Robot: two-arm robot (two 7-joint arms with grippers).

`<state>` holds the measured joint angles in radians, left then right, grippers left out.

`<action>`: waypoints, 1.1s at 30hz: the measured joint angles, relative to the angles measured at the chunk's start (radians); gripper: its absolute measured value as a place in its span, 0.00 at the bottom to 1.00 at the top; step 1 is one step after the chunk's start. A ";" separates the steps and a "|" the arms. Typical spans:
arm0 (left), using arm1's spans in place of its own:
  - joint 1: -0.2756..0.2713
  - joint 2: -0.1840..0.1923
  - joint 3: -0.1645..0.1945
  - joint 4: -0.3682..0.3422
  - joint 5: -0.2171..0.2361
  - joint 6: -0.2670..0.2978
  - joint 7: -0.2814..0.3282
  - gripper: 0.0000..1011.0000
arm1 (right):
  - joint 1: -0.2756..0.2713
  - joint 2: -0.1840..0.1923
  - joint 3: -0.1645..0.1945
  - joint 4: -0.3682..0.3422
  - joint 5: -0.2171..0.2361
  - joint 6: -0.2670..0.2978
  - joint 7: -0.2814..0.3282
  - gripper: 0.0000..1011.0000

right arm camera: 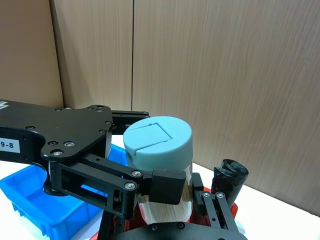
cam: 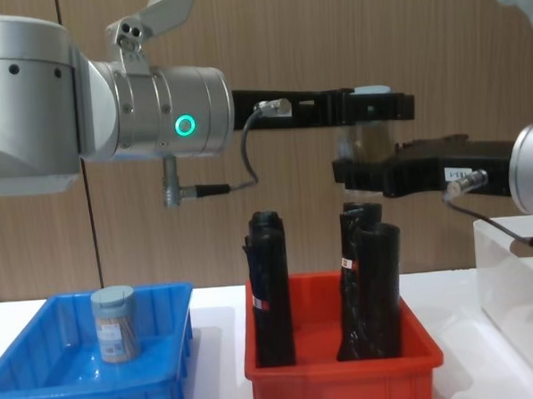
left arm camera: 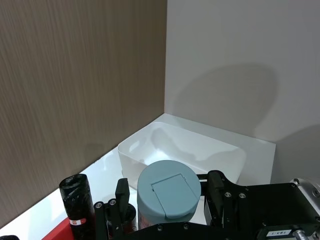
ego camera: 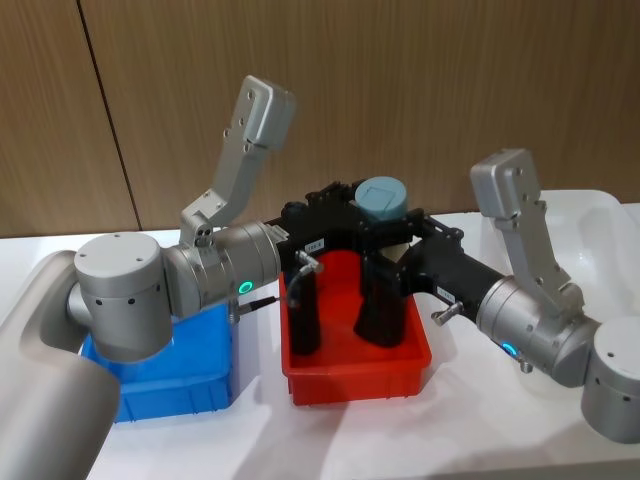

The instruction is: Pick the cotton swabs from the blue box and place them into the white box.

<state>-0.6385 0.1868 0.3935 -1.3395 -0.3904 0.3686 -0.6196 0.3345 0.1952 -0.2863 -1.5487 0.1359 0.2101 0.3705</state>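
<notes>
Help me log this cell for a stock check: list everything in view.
cotton swab jars: two, clear with pale blue lids; one in the air above the red bin, one standing in the blue box.
blue box: one, bright blue, on the table at the robot's left.
red bin: one, red, in the middle.
black rolls: three, black with red-and-white labels, upright in the red bin.
white box: one, translucent white, at the robot's right.
table: one, white.
left end effector: one, black, open around the raised cotton swab jar at lid height.
right end effector: one, black, at that jar's lower part.
</notes>
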 joint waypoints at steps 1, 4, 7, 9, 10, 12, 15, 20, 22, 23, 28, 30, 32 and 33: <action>0.000 0.000 0.000 0.000 0.000 0.000 0.000 0.99 | 0.000 0.000 0.000 0.000 0.000 0.000 0.000 0.64; 0.000 0.000 0.000 0.000 0.000 0.000 0.000 0.99 | 0.000 0.000 -0.001 0.002 0.002 0.000 -0.002 0.64; 0.000 0.000 0.000 0.000 0.000 0.000 0.000 0.99 | -0.002 0.000 -0.001 0.006 0.006 0.000 -0.007 0.63; 0.000 0.000 0.000 0.000 0.000 0.000 0.000 0.99 | -0.003 0.001 -0.001 0.008 0.008 0.000 -0.008 0.64; 0.000 0.000 0.000 0.000 0.000 0.000 0.000 0.99 | -0.004 0.002 -0.001 0.009 0.008 0.000 -0.009 0.63; 0.000 0.000 0.000 0.000 0.000 0.000 0.000 0.99 | -0.007 0.003 0.000 0.015 0.011 0.001 -0.016 0.64; 0.000 0.000 0.000 0.000 0.000 0.000 0.000 0.99 | -0.010 0.006 0.001 0.021 0.016 0.002 -0.023 0.64; 0.000 0.000 0.000 0.000 0.000 0.000 0.000 0.99 | -0.015 0.011 0.005 0.036 0.022 0.003 -0.039 0.64; 0.000 0.000 0.000 0.000 0.000 0.000 0.000 0.99 | -0.018 0.014 0.009 0.044 0.025 0.003 -0.050 0.64; 0.000 0.000 0.000 0.000 0.000 0.000 0.000 0.99 | -0.019 0.017 0.013 0.051 0.027 0.003 -0.058 0.63; 0.000 0.000 0.000 0.000 0.000 0.000 0.000 0.99 | -0.021 0.026 0.025 0.070 0.033 0.002 -0.082 0.63; 0.000 0.000 0.000 0.000 0.000 0.000 0.000 0.99 | -0.021 0.030 0.032 0.078 0.037 0.001 -0.092 0.63; 0.000 0.000 0.000 0.000 0.000 0.000 0.000 0.99 | -0.021 0.036 0.040 0.089 0.041 0.000 -0.106 0.63; 0.000 0.000 0.000 0.000 0.000 0.000 0.000 0.99 | -0.021 0.040 0.046 0.096 0.043 -0.002 -0.117 0.64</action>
<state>-0.6388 0.1868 0.3934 -1.3395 -0.3905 0.3683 -0.6196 0.3139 0.2355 -0.2402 -1.4527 0.1789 0.2084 0.2540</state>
